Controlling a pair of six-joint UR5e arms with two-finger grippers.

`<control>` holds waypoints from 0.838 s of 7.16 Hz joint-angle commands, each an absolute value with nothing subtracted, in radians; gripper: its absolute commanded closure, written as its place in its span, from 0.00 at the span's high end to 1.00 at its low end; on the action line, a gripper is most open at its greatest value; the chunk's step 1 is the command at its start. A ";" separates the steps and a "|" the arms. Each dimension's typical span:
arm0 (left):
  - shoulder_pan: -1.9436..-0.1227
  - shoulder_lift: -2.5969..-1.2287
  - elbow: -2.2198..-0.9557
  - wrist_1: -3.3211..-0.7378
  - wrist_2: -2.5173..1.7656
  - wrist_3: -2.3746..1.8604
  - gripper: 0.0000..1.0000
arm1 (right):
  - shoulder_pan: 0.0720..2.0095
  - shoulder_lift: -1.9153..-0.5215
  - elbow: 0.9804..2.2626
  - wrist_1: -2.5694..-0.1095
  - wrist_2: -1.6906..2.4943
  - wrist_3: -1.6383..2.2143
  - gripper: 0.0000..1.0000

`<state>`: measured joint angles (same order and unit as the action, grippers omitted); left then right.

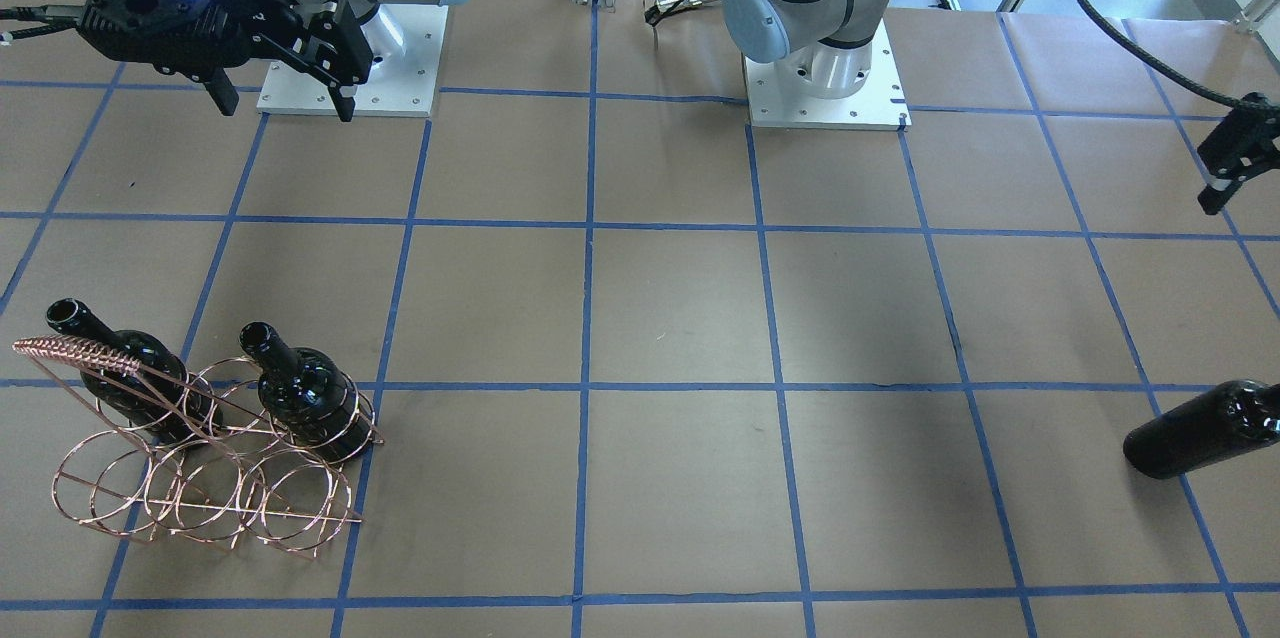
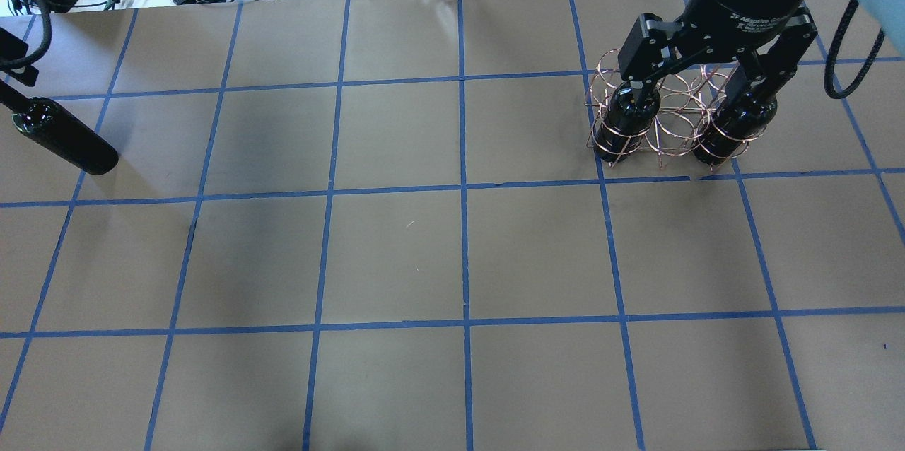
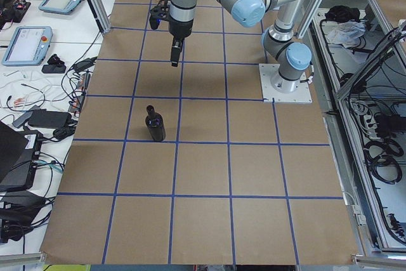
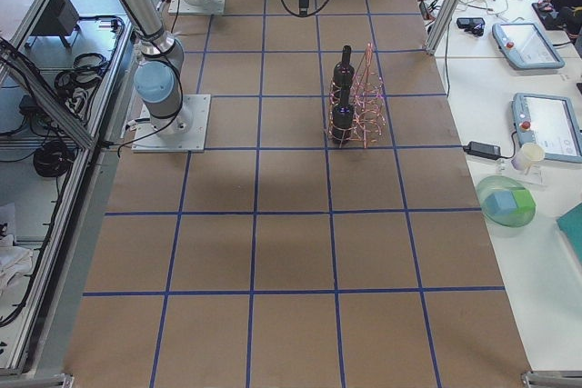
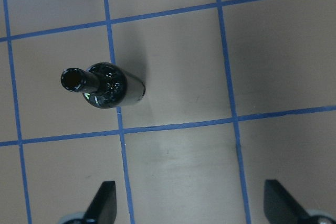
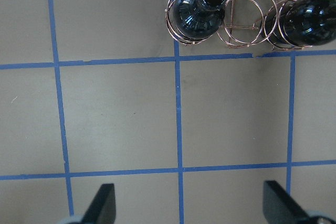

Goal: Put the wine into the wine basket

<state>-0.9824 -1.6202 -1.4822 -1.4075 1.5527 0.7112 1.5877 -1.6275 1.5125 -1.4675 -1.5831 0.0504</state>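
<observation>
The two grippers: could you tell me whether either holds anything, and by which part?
Nothing is held. The left gripper is open, apart from the loose bottle; the right gripper is open, apart from the wine basket.

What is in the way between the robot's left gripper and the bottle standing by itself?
Nothing visible. The left gripper hangs open above the table, off to one side of the wine bottle, which stands upright. Only bare tabletop shows between them.
</observation>
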 commanded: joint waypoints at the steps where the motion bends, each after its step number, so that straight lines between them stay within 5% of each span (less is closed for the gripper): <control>1: -0.919 -1.692 -1.430 -1.379 1.543 0.794 1.00 | 1.588 -1.628 1.513 -1.465 -1.583 0.052 1.00; 6: -0.825 -1.874 -1.422 -1.229 1.379 0.823 1.00 | 1.588 -1.626 1.513 -1.474 -1.580 0.048 1.00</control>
<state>-0.8307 -1.8333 -1.4226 -1.2550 1.4110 0.8650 1.5877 -1.6265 1.5125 -1.4726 -1.5782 0.0483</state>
